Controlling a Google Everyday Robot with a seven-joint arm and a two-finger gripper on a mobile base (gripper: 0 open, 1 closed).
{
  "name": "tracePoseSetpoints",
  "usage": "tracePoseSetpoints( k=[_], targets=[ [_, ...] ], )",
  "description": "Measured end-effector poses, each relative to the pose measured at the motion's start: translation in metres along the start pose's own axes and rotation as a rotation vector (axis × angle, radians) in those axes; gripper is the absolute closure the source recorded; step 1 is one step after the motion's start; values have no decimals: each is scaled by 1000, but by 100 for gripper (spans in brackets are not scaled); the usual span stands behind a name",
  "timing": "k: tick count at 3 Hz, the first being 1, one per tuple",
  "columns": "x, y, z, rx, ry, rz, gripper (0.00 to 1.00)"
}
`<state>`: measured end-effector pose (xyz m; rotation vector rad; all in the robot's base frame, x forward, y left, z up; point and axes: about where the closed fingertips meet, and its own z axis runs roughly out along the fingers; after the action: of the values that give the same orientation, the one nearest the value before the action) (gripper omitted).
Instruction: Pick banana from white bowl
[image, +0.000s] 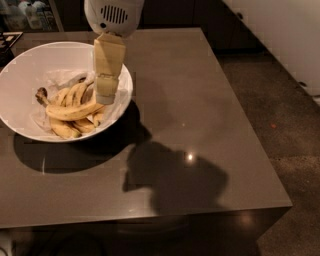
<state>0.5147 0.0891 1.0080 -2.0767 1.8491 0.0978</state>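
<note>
Table (200, 100): dark, glossy, brown-grey top; nearest portion carries only a broad shadow of the arm and a small light glint. White bowl (20, 75): wide, shallow, glossy, standing at the table's left side, lined with crumpled white paper (62, 77). Contents: a cluster of yellow bananas. The banana (70, 112): longest of the lot, curved, brown-freckled, lying across the top of the cluster, its dark stem running left to a blackish knob near the bowl's wall. Shorter bananas (67, 130) lie beneath and beside it, touching. Claw (106, 96): cream-coloured, hanging upright over the bowl's right half, its tip just above the long banana's right end; whether it is apart or together cannot be told. White vented arm housing (114, 15): directly above the claw. Handling note, as judgement: the approach looks nearly complete; descend straight, take the top banana across its width toward the right end, avoid pinching neighbours or paper, then lift vertically clear of the rim.
</note>
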Motion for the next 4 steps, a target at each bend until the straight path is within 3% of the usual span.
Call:
tracePoseSetpoints(
  k=[2,4],
  targets=[
    [-22,-1,45,-39,75,-41,14],
    [-35,-3,84,-105,113,-82,20]
  ],
)
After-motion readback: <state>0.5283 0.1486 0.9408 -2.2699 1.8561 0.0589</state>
